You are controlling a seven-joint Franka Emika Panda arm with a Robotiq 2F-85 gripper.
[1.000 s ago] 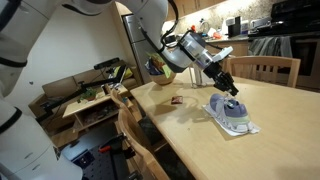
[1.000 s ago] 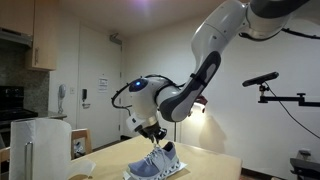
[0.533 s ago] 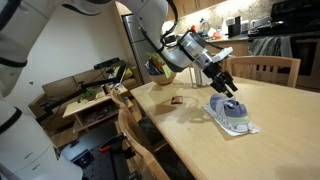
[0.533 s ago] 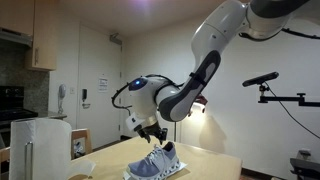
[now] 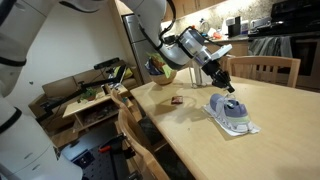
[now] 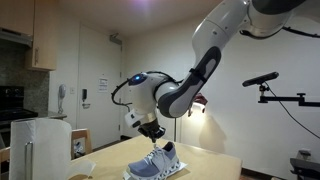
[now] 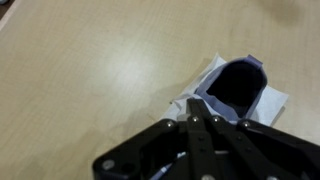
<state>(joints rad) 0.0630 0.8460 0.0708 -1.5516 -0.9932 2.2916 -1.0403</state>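
Sneaker (image 5: 232,112): pale, low-cut, resting sole-down on a white sheet (image 5: 222,121) on the wooden table (image 5: 190,135), towards the table's middle. It is also seen in an exterior view (image 6: 157,163) and, in the wrist view, as a dark foot opening (image 7: 238,85).

Gripper (image 5: 226,87): jaws pressed together, with a shoelace caught between them. The wrist view confirms that the fingertips (image 7: 197,120) meet. The gripper holds the shoe's lace and hangs just above the shoe.

Relation: the sneaker lies directly below the gripper and slightly ahead of it. In the wrist view the foot opening sits beyond the fingertips, up and to the right. In both exterior views the gripper stands over the laces and tongue, not the toe. The long axis runs from the heel beyond the gripper out to the toe, angled across the sheet.

Only one arm is present. A small dark object (image 5: 176,101) lies well apart on the table and does not interfere.
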